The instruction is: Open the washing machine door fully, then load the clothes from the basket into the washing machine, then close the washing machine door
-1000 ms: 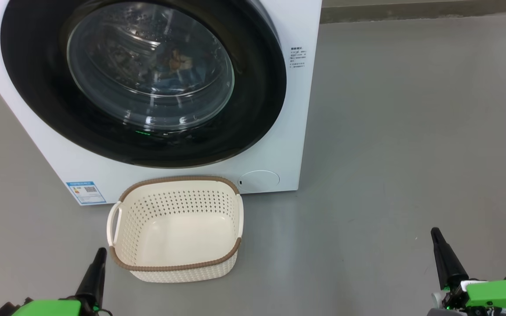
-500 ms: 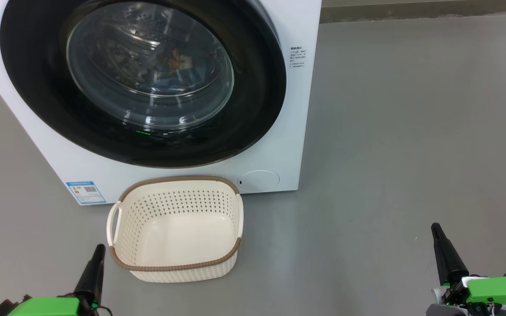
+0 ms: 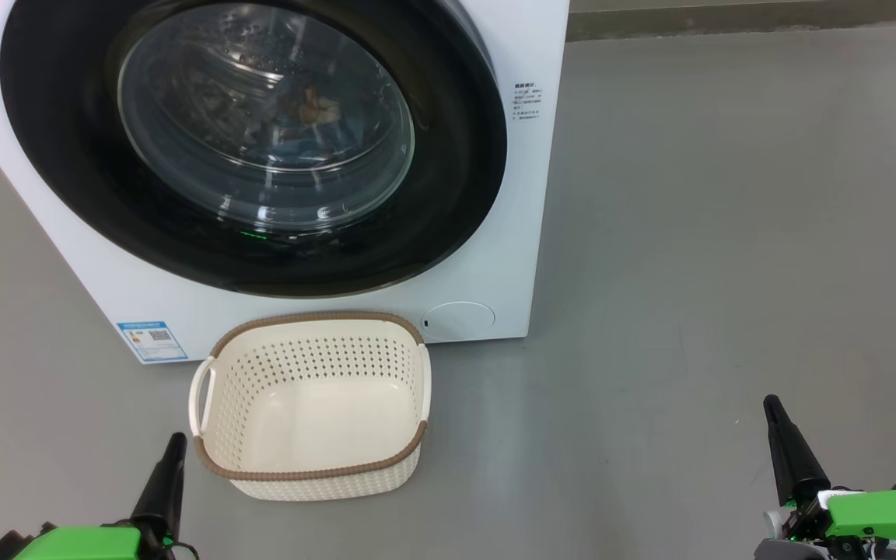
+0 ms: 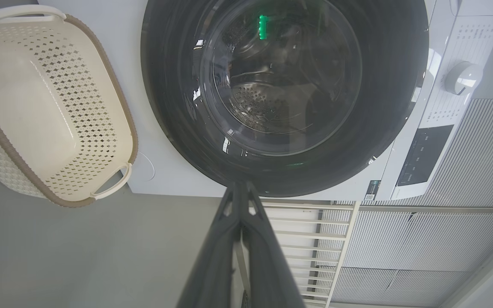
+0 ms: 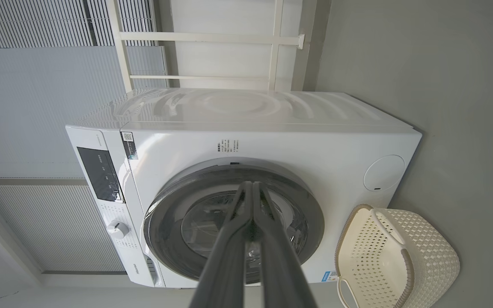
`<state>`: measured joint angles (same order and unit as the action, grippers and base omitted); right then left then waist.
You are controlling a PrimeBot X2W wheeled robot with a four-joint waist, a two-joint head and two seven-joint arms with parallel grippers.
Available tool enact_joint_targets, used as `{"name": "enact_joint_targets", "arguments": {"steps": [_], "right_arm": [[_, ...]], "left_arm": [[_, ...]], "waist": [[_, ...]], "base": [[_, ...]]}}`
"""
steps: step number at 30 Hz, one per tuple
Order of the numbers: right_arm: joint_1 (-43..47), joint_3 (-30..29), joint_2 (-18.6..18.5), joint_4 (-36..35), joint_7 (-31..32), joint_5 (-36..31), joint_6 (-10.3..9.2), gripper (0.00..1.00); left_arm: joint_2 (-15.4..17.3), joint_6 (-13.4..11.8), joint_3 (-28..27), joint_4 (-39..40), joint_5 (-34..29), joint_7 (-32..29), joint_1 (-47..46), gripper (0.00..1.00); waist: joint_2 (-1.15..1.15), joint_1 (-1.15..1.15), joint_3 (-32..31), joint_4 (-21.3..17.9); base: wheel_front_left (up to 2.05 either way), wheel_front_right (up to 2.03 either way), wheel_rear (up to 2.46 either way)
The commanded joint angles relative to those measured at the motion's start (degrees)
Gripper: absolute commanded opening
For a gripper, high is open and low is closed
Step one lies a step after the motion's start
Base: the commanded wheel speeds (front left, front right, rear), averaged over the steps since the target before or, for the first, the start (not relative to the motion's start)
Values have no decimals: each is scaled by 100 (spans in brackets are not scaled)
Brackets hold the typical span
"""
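one basket (image 3: 312, 473) before closed washing machine door (image 3: 456, 155), blue label (image 3: 152, 341) beside

Floor (image 3: 728, 233): smooth matte grey with faint pale scuffs and mottling. In the head view a darker strip (image 3: 751, 19) runs along its far edge, kerb or skirting, cannot tell which. The wrist views show a white barred frame (image 5: 203, 38) of thin uprights and cross-rails set against a pale wall (image 5: 225, 60). Just beside the frame are finely ribbed grey panels (image 4: 482, 145), ribs parallel. A plain flat band (image 4: 443, 209) separates two panel sections.
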<state>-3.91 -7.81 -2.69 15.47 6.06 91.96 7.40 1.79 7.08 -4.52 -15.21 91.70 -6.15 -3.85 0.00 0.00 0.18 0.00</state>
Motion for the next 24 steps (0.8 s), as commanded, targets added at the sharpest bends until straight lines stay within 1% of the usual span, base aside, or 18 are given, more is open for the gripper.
{"name": "enact_joint_targets", "arguments": {"steps": [1, 24], "right_arm": [[-227, 127, -19, -145, 44, 19, 9, 0], [-227, 128, -19, -145, 43, 20, 9, 0]], "left_arm": [[109, 41, -199, 115, 48, -33, -234, 0], [109, 41, -199, 116, 48, -33, -234, 0]], "waist": [[0, 0, 0, 0], [0, 0, 0, 0]], "base": [[0, 0, 0], [0, 0, 0]]}}
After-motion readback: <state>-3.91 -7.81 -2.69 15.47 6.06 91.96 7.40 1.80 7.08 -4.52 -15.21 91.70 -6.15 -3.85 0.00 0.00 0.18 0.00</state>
